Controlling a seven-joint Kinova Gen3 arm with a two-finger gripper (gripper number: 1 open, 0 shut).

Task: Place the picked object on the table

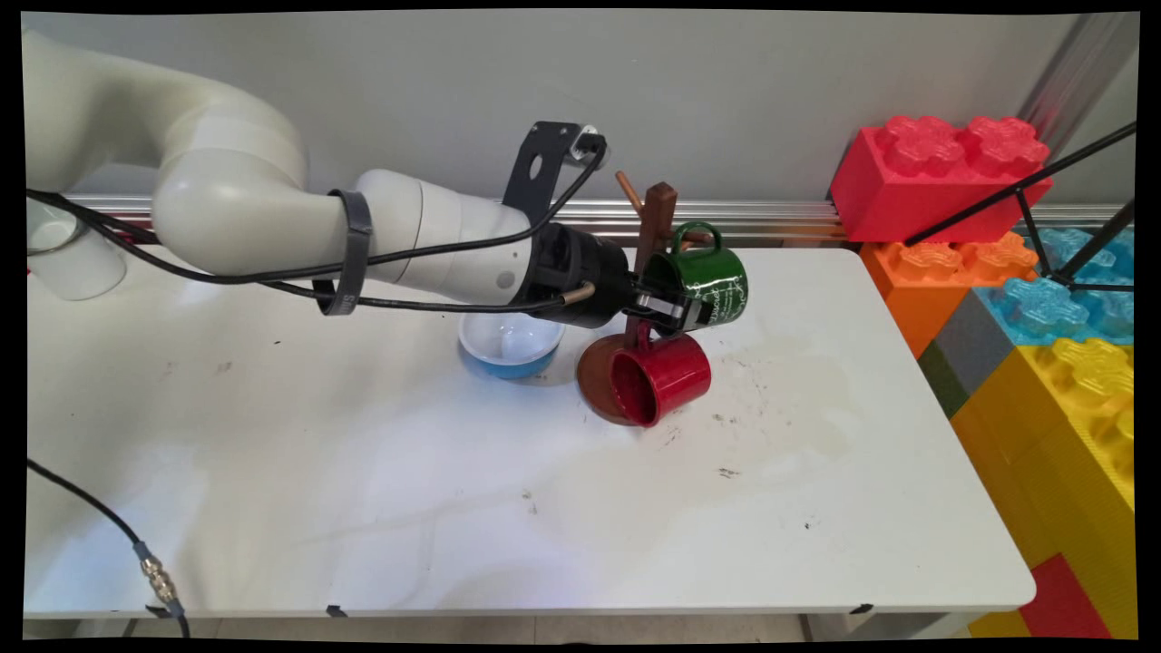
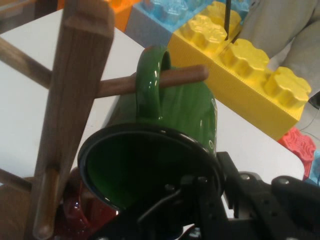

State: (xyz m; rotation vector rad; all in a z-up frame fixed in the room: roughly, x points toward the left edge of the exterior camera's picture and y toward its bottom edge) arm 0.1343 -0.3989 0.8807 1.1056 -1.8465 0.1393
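My gripper (image 1: 667, 308) is shut on the rim of a green mug (image 1: 707, 281), one finger inside and one outside. The mug lies tilted with its mouth toward the hand. In the hand view the green mug (image 2: 185, 110) has its handle looped over a peg (image 2: 180, 77) of the brown wooden mug tree (image 2: 75, 100). The mug tree (image 1: 655, 227) stands at the back middle of the white table (image 1: 363, 472). A red mug (image 1: 662, 381) hangs low on the tree, just below the gripper, above the tree's round base. A blue bowl (image 1: 510, 346) with a white inside sits under my wrist.
Large toy bricks are stacked past the table's right edge: a red brick (image 1: 934, 172), an orange brick (image 1: 943, 272), a blue brick (image 1: 1052, 299) and a yellow brick (image 1: 1070, 408). A black cable (image 1: 154, 571) crosses the front left corner. Dark smudges mark the table right of the tree.
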